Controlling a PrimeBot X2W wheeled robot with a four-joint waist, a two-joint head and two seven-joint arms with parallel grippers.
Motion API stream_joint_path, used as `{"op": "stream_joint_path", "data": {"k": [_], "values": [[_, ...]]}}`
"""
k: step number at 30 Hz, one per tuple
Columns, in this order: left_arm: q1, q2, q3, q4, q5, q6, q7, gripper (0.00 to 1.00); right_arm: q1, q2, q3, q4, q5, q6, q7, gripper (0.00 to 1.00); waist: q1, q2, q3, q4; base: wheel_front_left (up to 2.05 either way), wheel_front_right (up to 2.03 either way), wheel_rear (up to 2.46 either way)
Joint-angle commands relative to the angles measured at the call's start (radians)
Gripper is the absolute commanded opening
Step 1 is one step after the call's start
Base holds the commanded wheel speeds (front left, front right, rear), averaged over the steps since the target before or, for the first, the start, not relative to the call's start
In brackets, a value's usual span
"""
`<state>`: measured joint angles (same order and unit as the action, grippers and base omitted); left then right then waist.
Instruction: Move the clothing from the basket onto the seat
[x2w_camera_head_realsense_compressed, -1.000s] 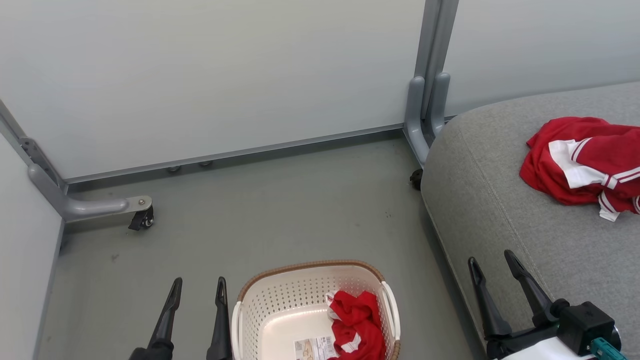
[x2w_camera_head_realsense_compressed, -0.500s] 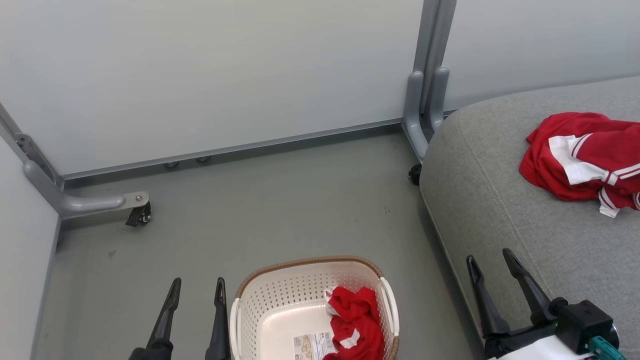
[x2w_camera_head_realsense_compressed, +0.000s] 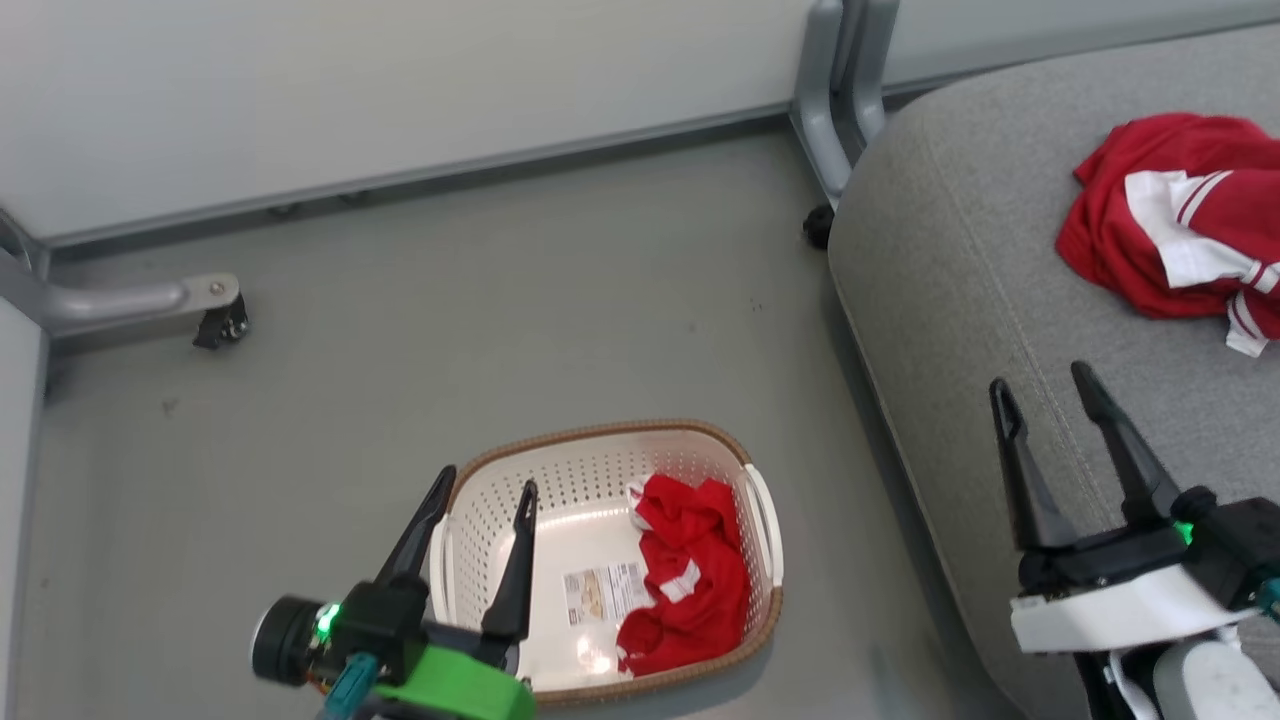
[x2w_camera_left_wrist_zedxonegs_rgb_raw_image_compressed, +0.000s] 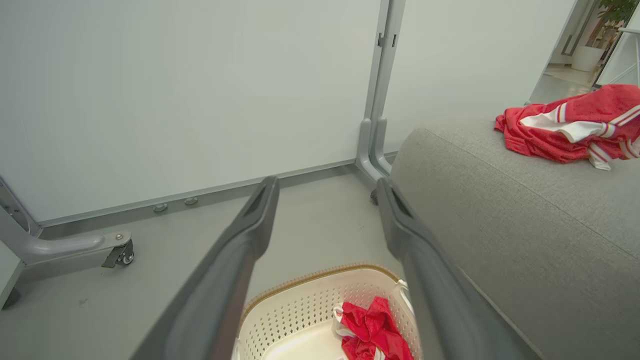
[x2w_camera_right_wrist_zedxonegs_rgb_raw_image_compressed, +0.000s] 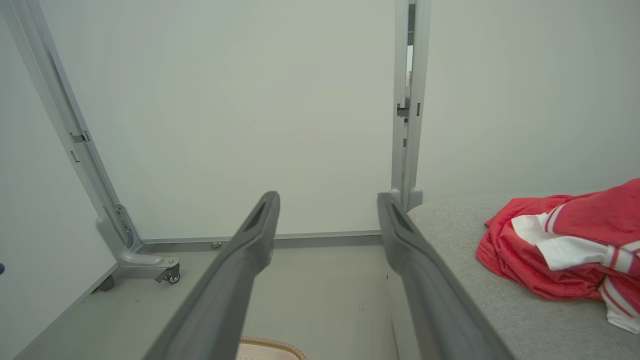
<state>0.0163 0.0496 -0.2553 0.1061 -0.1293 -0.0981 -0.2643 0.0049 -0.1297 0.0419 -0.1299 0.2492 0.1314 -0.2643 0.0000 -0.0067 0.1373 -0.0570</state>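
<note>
Overhead, looking down from the robot's head, an oval cream basket (x2w_camera_head_realsense_compressed: 600, 470) with a brown woven-look rim stands on a grey floor (x2w_camera_head_realsense_compressed: 450, 300). Everything below is placed relative to this basket.

Inside the basket, against its right wall, lies a crumpled red garment (x2w_camera_head_realsense_compressed: 690, 575) with a little white trim. Beside that garment, on the basket's bare bottom, a paper label (x2w_camera_head_realsense_compressed: 605, 590) shows. Whether anything more lies beneath the red fabric cannot be told.

To the right of the basket, close by but not touching, rises the rounded corner of a large light grey seat (x2w_camera_head_realsense_compressed: 960, 300). Farther right and beyond the basket, a second red garment (x2w_camera_head_realsense_compressed: 1160, 240) with white panels and striped trim lies heaped on the seat's top.

The left gripper (x2w_camera_head_realsense_compressed: 487, 480) hovers over the basket's left rim, its two dark fingers spread apart and holding nothing. The right gripper (x2w_camera_head_realsense_compressed: 1041, 377) hangs well to the right of the basket, above the seat's front edge, fingers likewise spread and empty.

Judging by how things lie, the task looks partly done: one piece of clothing is on the seat and at least one is left in the basket, not yet touched by either gripper. The left gripper, being nearest, seems best placed to reach it.
</note>
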Motion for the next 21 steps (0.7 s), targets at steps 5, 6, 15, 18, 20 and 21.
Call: {"op": "stream_joint_path", "data": {"k": [5,6,15,18,20,21], "values": [[-0.219,0.031,-0.08,0.13,0.026,-0.031,0.0,1.0,-0.111,-0.021,-0.035,-0.021,-0.015,-0.001,0.0,1.0,0.0,0.0067,0.318,-0.033,0.0,0.0,0.0],[-0.256,0.037,-0.104,0.159,0.029,-0.032,0.0,1.0,-0.126,-0.023,-0.041,-0.022,-0.016,-0.001,0.0,1.0,0.0,0.0067,0.339,-0.034,0.0,0.0,0.0],[-0.623,0.109,-0.433,0.438,-0.045,-0.033,0.0,1.0,-0.263,-0.02,-0.081,-0.074,-0.025,-0.001,0.0,1.0,0.0,0.0067,0.58,-0.068,0.0,0.0,0.0],[-0.723,0.124,-0.527,0.522,-0.073,-0.033,0.0,1.0,-0.297,-0.02,-0.077,-0.088,-0.025,-0.001,0.0,1.0,0.0,0.0067,0.651,-0.082,0.0,0.0,0.0],[-0.778,0.135,-0.594,0.581,-0.089,-0.033,0.0,1.0,-0.321,-0.021,-0.071,-0.09,-0.023,-0.001,0.0,1.0,0.0,0.0067,0.698,-0.093,0.0,0.0,0.0],[-0.806,0.138,-0.621,0.608,-0.103,-0.033,0.0,1.0,-0.333,-0.022,-0.068,-0.094,-0.024,-0.001,0.0,1.0,0.0,0.0067,0.724,-0.097,0.0,0.0,0.0]]}}
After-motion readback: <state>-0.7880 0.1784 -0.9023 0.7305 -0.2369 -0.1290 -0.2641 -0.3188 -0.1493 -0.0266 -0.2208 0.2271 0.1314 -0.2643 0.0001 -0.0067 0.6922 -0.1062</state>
